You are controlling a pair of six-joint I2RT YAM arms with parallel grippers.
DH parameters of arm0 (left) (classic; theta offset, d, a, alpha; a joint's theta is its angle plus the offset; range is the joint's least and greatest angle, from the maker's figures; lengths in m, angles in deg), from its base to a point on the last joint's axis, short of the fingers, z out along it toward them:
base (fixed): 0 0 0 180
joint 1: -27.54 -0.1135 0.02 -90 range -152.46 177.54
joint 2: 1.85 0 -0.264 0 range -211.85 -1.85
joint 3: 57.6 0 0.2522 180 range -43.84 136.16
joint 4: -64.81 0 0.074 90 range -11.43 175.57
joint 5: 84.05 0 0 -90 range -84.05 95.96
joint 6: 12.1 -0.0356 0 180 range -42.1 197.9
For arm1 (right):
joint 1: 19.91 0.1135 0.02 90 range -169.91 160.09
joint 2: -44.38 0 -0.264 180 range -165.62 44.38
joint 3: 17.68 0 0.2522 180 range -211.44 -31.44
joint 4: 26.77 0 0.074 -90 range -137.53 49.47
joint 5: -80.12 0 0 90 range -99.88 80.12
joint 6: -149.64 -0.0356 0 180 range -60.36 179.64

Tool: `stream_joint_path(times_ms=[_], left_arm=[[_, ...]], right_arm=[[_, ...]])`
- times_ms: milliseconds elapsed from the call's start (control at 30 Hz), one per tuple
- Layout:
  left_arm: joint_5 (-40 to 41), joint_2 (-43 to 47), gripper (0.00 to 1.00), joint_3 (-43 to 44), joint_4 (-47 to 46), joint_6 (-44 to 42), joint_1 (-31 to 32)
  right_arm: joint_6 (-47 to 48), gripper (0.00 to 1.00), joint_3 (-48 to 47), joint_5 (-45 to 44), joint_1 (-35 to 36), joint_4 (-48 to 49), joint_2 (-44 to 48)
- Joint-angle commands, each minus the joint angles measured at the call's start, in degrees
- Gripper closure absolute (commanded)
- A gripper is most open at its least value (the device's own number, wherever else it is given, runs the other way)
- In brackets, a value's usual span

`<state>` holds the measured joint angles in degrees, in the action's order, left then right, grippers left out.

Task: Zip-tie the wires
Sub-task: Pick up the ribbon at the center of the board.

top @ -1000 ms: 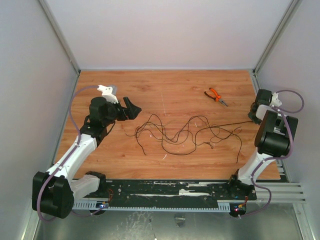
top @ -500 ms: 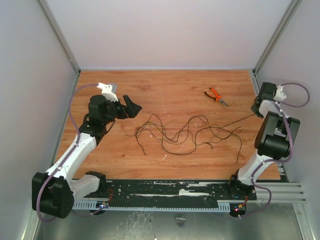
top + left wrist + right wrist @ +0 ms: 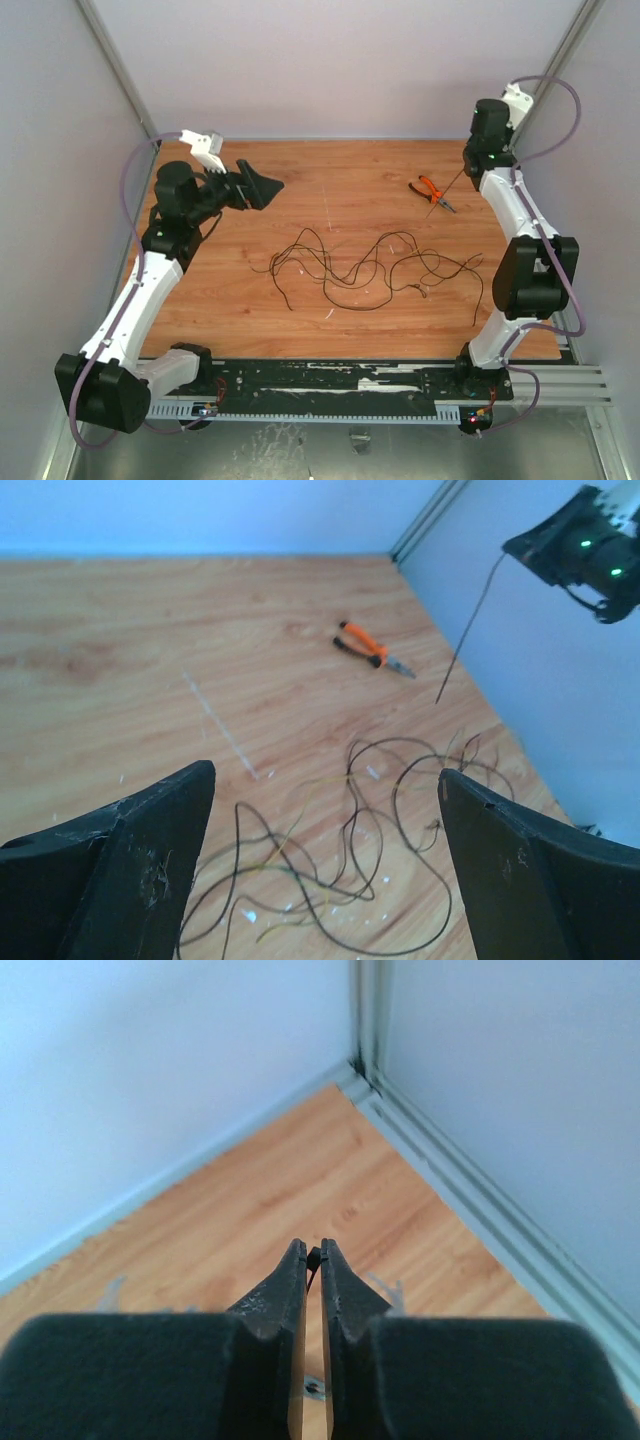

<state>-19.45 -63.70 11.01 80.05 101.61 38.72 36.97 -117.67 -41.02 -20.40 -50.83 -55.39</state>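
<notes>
On the wooden tabletop (image 3: 300, 170), the wires (image 3: 370, 268) lie as a loose tangle of thin dark loops near the middle, with stray ends trailing toward the near edge and the right side. Neither arm touches the tangle. Orange-handled pliers (image 3: 432, 192) rest further back and to the right, apart from the loops.

Up near the back right corner, the right gripper (image 3: 313, 1252) is lifted high above the table. Its two fingers are pressed almost together, pinching the top of one thin dark strand (image 3: 469, 630). That strand hangs down at a slant as a nearly straight line, and its lower end is free in the air above the area around the pliers. Whether it is one of the wires or something else cannot be told.

Over the back left part of the table, the left gripper (image 3: 262, 187) is raised and points toward the middle. Its fingers are spread wide with nothing between them.
</notes>
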Motion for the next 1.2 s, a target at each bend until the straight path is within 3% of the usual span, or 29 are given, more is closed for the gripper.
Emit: stream_joint_path(times_ms=[0, 233, 467, 700, 933, 1167], left_arm=[[-6.29, -2.31, 0.02, 5.74, -0.71, -0.39, -0.88], [-19.62, -8.11, 0.02, 3.27, -17.89, 13.61, -1.00], [-22.83, -14.50, 0.02, 2.36, -30.39, 20.59, 1.43], [-24.87, -19.45, 0.02, 1.67, -48.56, 30.89, 5.44], [-23.95, -22.25, 0.02, 6.66, -50.22, 29.56, 12.01], [-19.75, -24.30, 0.06, 8.78, -51.05, 28.32, 15.97]], right_arm=[[11.74, 1.00, -4.62, -6.86, 4.20, 8.16, 0.15], [17.63, 1.00, -8.09, 14.92, 9.81, 4.66, 5.09], [13.17, 1.00, 2.53, 37.79, 17.34, 8.03, 14.61], [5.16, 1.00, 11.85, 55.08, 19.17, 17.43, 22.91], [-3.07, 1.00, 17.04, 62.29, 21.32, 24.02, 28.32], [-11.59, 1.00, 19.27, 63.00, 22.82, 29.32, 31.51]])
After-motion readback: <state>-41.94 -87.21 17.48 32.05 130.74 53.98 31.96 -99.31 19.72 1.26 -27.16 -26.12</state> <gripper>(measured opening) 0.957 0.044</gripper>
